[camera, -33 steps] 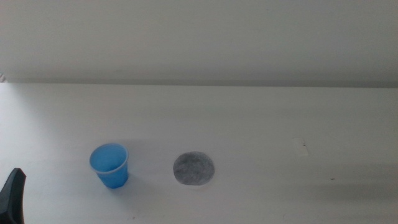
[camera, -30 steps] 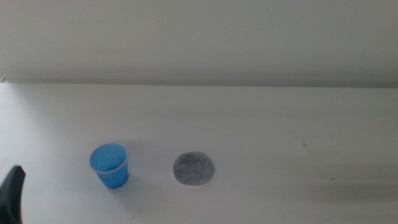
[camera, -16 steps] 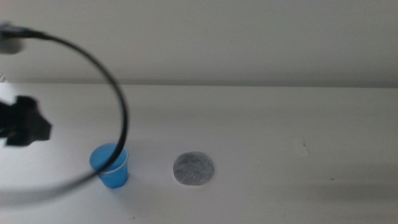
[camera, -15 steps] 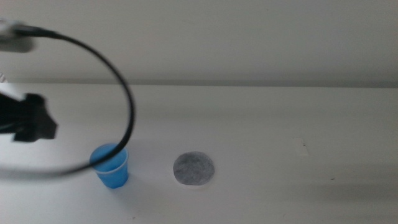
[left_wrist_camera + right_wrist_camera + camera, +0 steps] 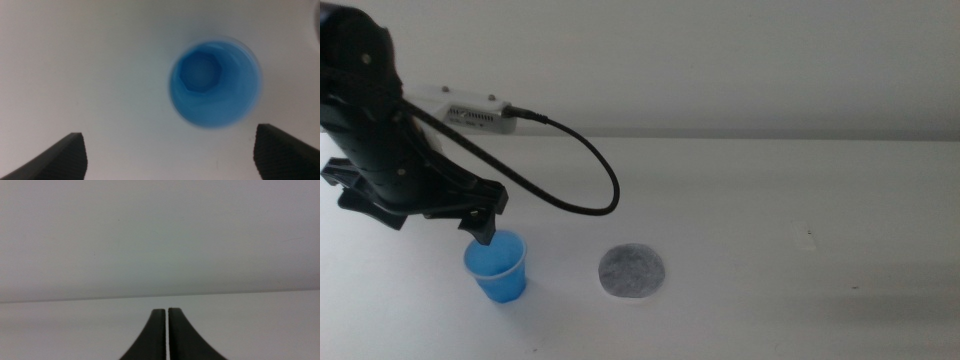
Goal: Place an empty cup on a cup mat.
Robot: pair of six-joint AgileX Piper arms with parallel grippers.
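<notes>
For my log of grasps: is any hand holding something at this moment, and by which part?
Nothing is held. The left hand hangs open above the cup, not touching it. The right hand is shut on nothing, away from the cup mat.

**Looking straight down into the cup**

We see the cup [image 5: 216, 83] from above, upright on the white table [image 5: 90, 65], its blue inside empty. Our left gripper [image 5: 170, 152] has its two dark jaws spread wide apart, touching nothing.
</notes>
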